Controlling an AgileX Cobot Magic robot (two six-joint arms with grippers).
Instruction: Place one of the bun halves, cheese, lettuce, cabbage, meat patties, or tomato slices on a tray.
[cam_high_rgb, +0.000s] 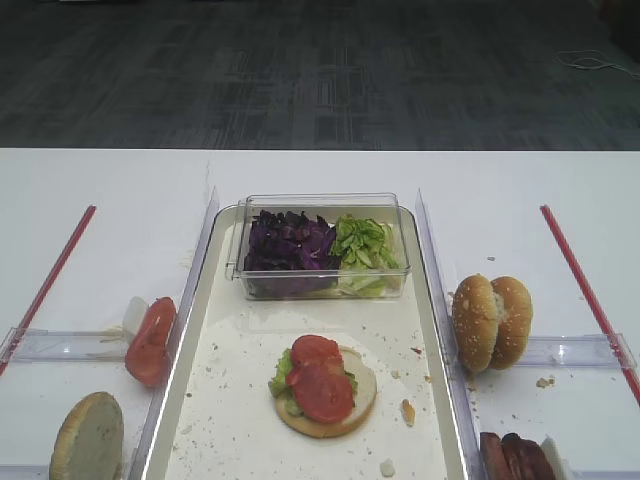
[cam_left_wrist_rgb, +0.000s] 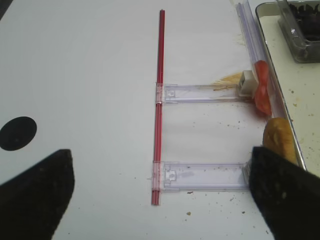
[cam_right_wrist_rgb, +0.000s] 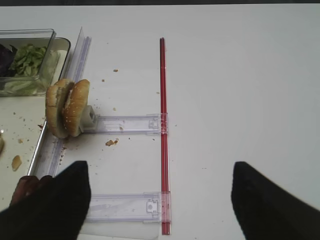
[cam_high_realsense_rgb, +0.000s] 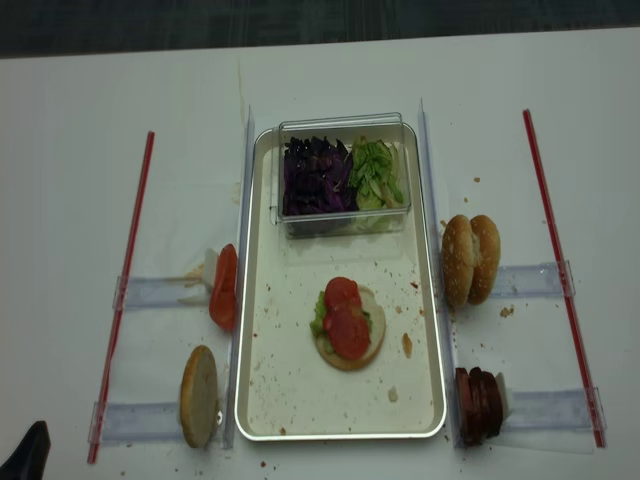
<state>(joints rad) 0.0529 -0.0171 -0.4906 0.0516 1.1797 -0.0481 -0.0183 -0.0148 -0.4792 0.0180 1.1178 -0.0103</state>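
Where the pale silvery tray (cam_high_rgb: 196, 345) fills the middle of the overhead view, a bun half (cam_high_rgb: 352, 405) lies flat, cut face up, in its lower centre. On that bun sit green lettuce (cam_high_rgb: 281, 376) and two glossy red tomato slices (cam_high_rgb: 320, 377), overlapping, with paler flesh showing inside. Crumbs speckle the tray floor around it.

At the upper end of the tray stands a clear plastic tub (cam_high_rgb: 320, 205). Dark purple cabbage (cam_high_rgb: 289, 243) fills its left part and more light green leaves its right.

Outside the tray, at middle left, more tomato slices (cam_high_rgb: 150, 340) stand on edge against the tray's rim. At lower left another bun half (cam_high_rgb: 88, 438) leans on edge, pale face outward. At middle right two sesame-seeded bun halves (cam_high_rgb: 492, 321) stand on edge, pressed together. At lower right dark reddish-brown meat patties (cam_high_rgb: 515, 458) stand in a row on edge, partly cut off by the frame.

Clear plastic rails and two red strips (cam_high_rgb: 49, 281) lie on the white table (cam_high_rgb: 110, 190) at both sides.

In the left wrist view, the left gripper (cam_left_wrist_rgb: 156, 197) shows as two dark fingers (cam_left_wrist_rgb: 37, 195) at the bottom corners, spread wide, holding nothing. In the right wrist view, the right gripper (cam_right_wrist_rgb: 160, 202) likewise has its fingers far apart above the bare table, with nothing between them.
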